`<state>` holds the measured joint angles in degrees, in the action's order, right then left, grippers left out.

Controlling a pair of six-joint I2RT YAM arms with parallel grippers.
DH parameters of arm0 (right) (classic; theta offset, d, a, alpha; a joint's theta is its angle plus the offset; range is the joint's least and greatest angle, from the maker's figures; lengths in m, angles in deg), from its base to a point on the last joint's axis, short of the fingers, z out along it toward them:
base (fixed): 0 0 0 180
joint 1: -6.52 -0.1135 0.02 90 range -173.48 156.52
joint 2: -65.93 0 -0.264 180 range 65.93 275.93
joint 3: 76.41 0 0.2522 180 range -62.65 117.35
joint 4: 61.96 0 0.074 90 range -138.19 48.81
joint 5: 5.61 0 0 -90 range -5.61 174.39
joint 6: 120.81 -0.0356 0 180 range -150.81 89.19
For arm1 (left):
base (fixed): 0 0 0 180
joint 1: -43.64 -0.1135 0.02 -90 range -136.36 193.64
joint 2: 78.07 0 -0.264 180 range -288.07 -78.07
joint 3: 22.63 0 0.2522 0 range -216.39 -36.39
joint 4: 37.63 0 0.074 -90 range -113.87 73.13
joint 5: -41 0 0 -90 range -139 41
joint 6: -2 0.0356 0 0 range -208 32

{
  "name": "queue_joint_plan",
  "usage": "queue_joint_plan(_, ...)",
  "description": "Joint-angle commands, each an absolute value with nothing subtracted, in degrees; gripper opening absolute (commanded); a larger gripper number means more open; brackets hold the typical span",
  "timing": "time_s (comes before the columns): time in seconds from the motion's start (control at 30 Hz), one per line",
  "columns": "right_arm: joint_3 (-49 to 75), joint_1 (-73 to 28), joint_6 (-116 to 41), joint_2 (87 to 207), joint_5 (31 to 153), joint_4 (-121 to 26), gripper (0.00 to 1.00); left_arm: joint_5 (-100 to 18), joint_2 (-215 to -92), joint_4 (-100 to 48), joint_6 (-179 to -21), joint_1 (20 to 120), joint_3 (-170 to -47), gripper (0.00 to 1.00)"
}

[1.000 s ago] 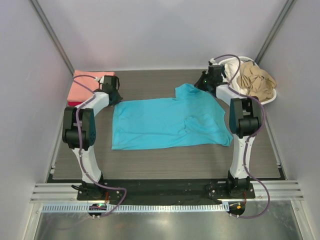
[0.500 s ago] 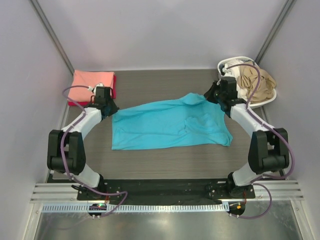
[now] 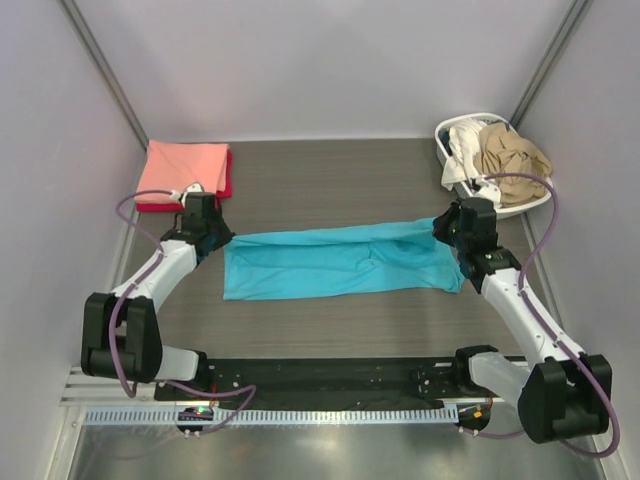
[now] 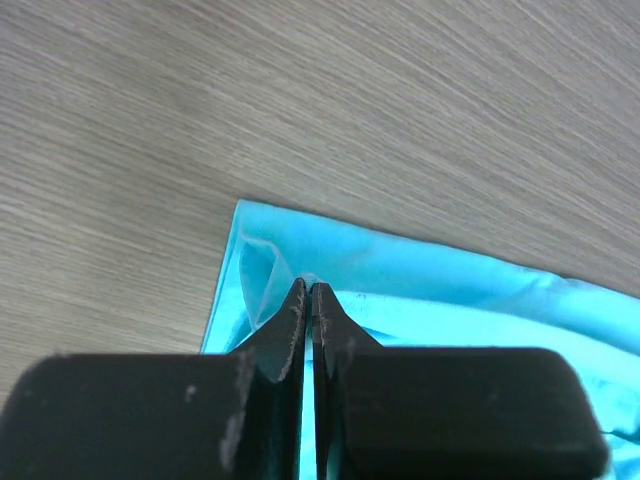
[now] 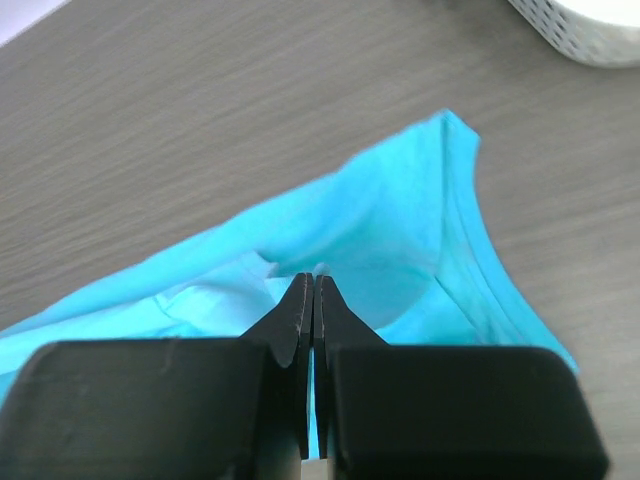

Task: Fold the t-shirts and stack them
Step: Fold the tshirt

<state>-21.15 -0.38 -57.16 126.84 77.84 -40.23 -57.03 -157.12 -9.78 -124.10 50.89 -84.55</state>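
The bright turquoise t-shirt (image 3: pixel 340 262) lies across the middle of the table, folded lengthwise into a long band. My left gripper (image 3: pixel 212 239) is shut on its far left corner (image 4: pixel 262 262). My right gripper (image 3: pixel 452 232) is shut on its far right edge (image 5: pixel 400 240). Both hold the cloth edge a little above the layer beneath. A folded salmon-pink t-shirt (image 3: pixel 185 169) lies on a red one (image 3: pixel 226 180) at the far left. Tan (image 3: pixel 510 155) and white (image 3: pixel 461 150) t-shirts are bunched in the basket.
A white plastic laundry basket (image 3: pixel 520 208) stands at the far right corner; its rim shows in the right wrist view (image 5: pixel 585 30). Grey walls close in the table on the left, back and right. The arm bases stand on a black rail at the near edge.
Both grippers have pulled the shirt's far edge toward the near side, folding it over itself. The shirt has gone from a broad spread to a narrow band. Both arms have risen.
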Motion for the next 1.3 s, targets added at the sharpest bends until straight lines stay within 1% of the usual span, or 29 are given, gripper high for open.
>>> queue_joint_plan(0.0, -23.8, -0.4, -60.9, 122.8, 71.3, -38.2, 0.01, -57.2, -154.1, -12.3, -124.8, 50.9, -83.3, 0.01)
queue_joint_plan(0.03, -24.3, -0.4, -61.8, 121.8, 70.0, -37.2, 0.01, -57.0, -153.8, -12.2, -124.9, 51.0, -82.9, 0.04)
queue_joint_plan(0.07, -25.9, -0.4, -64.3, 120.9, 68.7, -36.5, 0.01, -56.8, -153.4, -12.3, -125.0, 51.0, -82.1, 0.08)
queue_joint_plan(0.1, -27.0, -0.4, -65.6, 118.6, 65.4, -35.4, 0.01, -56.7, -152.3, -12.0, -125.6, 51.0, -81.6, 0.29)
queue_joint_plan(0.13, -27.7, -0.3, -67.0, 117.6, 64.0, -34.4, 0.01, -56.8, -151.2, -11.7, -126.1, 51.0, -81.0, 0.42)
queue_joint_plan(0.17, -28.9, -0.4, -70.2, 116.6, 62.4, -33.2, 0.18, -57.6, -150.1, -11.0, -126.7, 51.0, -79.3, 0.52)
queue_joint_plan(0.2, -29.2, -0.4, -71.5, 115.1, 60.0, -30.3, 0.38, -58.3, -148.8, -10.6, -127.9, 50.9, -78.5, 0.68)
queue_joint_plan(0.23, -29.6, -0.4, -73.1, 114.0, 58.5, -29.0, 0.52, -59.5, -145.5, -10.3, -128.4, 50.9, -77.8, 0.73)
queue_joint_plan(0.27, -29.9, -0.4, -74.3, 113.1, 57.8, -28.0, 0.72, -62.3, -143.8, -10.0, -128.9, 50.9, -76.2, 0.78)
queue_joint_plan(0.3, -31.2, -0.4, -76.2, 111.8, 57.2, -27.5, 0.79, -63.8, -142.0, -9.5, -129.2, 50.9, -75.7, 0.81)
queue_joint_plan(0.33, -31.7, -0.3, -76.6, 109.5, 57.9, -27.5, 0.82, -64.6, -139.4, -9.5, -129.3, 50.9, -75.2, 0.81)
queue_joint_plan(0.4, -32.8, -0.4, -77.4, 107.6, 60.6, -28.8, 0.83, -64.5, -137.9, -10.5, -128.2, 51.0, -75.2, 0.8)
queue_joint_plan(0.43, -33.3, -0.4, -77.4, 107.2, 64.3, -30.1, 0.83, -63.9, -138.0, -11.2, -126.7, 51.0, -75.4, 0.8)
queue_joint_plan(0.53, -34.3, -0.8, -78.5, 111.0, 72.2, -35.4, 0.83, -60.8, -140.1, -14.0, -124.7, 52.9, -77.2, 0.77)
queue_joint_plan(0.57, -33.2, -1.0, -78.6, 117.0, 75.8, -35.9, 0.83, -60.7, -142.5, -15.0, -123.3, 54.0, -78.0, 0.77)
queue_joint_plan(0.6, -32.2, -2.8, -78.6, 120.3, 76.8, -36.7, 0.83, -60.1, -144.2, -15.8, -122.3, 56.6, -78.7, 0.77)
queue_joint_plan(0.7, -27.3, -6.4, -77.7, 133.8, 77.1, -36.9, 0.83, -57.1, -152.3, -16.8, -119.6, 62.0, -82.6, 0.77)
queue_joint_plan(0.77, -24.7, -7.3, -78.3, 138.4, 77.2, -36.6, 0.83, -52.5, -156.8, -17.0, -119.3, 63.5, -85.3, 0.77)
queue_joint_plan(0.8, -24.1, -7.4, -78.6, 142.3, 77.6, -36.7, 0.83, -51.6, -160.7, -16.8, -119.8, 64.5, -86.1, 0.77)
queue_joint_plan(0.93, -20.9, -7.5, -79.4, 149.7, 77.0, -36.6, 0.83, -47.4, -168.6, -16.7, -122.5, 65.3, -87.1, 0.77)
queue_joint_plan(1.03, -15.0, -7.4, -77.0, 158.6, 81.1, -36.2, 0.84, -45.2, -172.9, -16.8, -123.9, 65.3, -86.7, 0.77)
queue_joint_plan(1.1, -6.1, -7.6, -73.5, 165.2, 85.5, -32.2, 0.84, -43.3, -174.5, -16.9, -124.9, 65.6, -85.4, 0.77)
queue_joint_plan(1.13, -3.0, -7.8, -72.6, 171.0, 86.9, -31.1, 0.84, -42.5, -175.1, -16.9, -126.3, 65.6, -84.7, 0.77)
queue_joint_plan(1.17, 3.1, -7.9, -71.5, 174.4, 87.5, -30.4, 0.84, -41.7, -175.0, -17.0, -126.9, 65.9, -83.9, 0.76)
queue_joint_plan(1.23, 10.2, -8.0, -69.6, 180.0, 87.3, -27.3, 0.84, -40.8, -173.9, -17.4, -128.8, 67.3, -79.9, 0.76)
queue_joint_plan(1.27, 18.1, -8.0, -68.8, 186.3, 87.8, -26.3, 0.84, -40.6, -172.2, -17.8, -131.0, 68.1, -78.1, 0.76)
